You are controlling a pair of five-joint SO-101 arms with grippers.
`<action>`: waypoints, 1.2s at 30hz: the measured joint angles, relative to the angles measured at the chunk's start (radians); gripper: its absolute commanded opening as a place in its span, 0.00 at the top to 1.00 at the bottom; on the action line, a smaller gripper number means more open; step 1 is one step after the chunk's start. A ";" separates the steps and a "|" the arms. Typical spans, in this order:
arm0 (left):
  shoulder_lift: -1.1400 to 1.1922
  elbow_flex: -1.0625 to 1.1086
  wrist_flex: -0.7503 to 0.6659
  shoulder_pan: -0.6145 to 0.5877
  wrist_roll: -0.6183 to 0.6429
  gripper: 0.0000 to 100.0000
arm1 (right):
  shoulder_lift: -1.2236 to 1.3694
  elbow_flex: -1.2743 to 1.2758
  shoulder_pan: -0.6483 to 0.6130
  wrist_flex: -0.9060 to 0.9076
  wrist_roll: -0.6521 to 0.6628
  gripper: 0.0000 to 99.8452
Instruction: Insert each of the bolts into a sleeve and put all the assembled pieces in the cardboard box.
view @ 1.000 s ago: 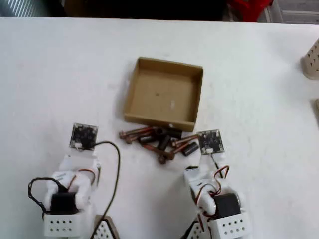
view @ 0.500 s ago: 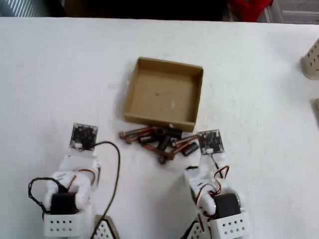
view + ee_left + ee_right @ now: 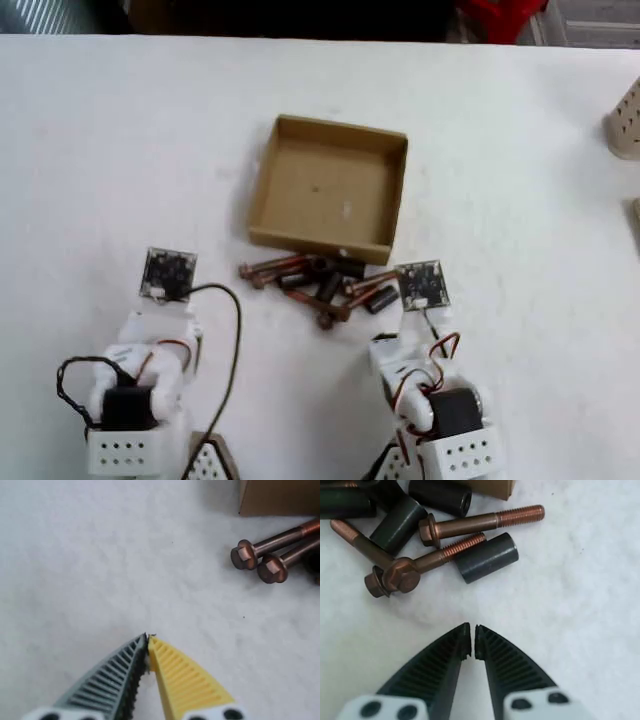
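An open cardboard box (image 3: 330, 188) sits mid-table with nothing inside. Just in front of it lies a pile of copper bolts (image 3: 290, 268) and black sleeves (image 3: 380, 298), all separate. In the right wrist view, my right gripper (image 3: 472, 632) is shut and holds nothing, a short way from a black sleeve (image 3: 487, 557) and two crossed bolts (image 3: 480, 522) (image 3: 435, 557). More sleeves (image 3: 397, 525) lie behind them. My left gripper (image 3: 148, 639) is shut over bare table, off to the side of two bolt heads (image 3: 245, 555) (image 3: 272, 569) and the box corner (image 3: 280, 497).
Both arm bases stand at the near edge, the left arm (image 3: 140, 390) and the right arm (image 3: 440, 410), with a black cable (image 3: 235, 340) looping between them. A pale perforated object (image 3: 625, 122) stands at the far right edge. White table surrounds the box.
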 measured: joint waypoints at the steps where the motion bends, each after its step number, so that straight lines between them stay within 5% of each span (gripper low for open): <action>1: 0.000 0.000 0.000 0.000 0.000 0.98 | 0.000 0.000 0.000 0.000 0.000 0.98; 14: 0.000 -0.011 0.021 0.068 0.000 0.98 | 0.000 0.000 -0.002 0.000 0.000 0.98; 23: 0.000 -0.057 -0.100 0.072 0.000 0.98 | 0.000 -0.005 0.186 0.000 0.000 0.98; 30: 0.015 -0.273 -0.129 0.072 0.014 0.83 | 0.000 -0.003 0.138 0.000 0.000 0.98; 36: 0.341 -0.516 -0.115 0.075 0.071 0.84 | 0.000 -0.003 0.012 0.000 -0.002 0.98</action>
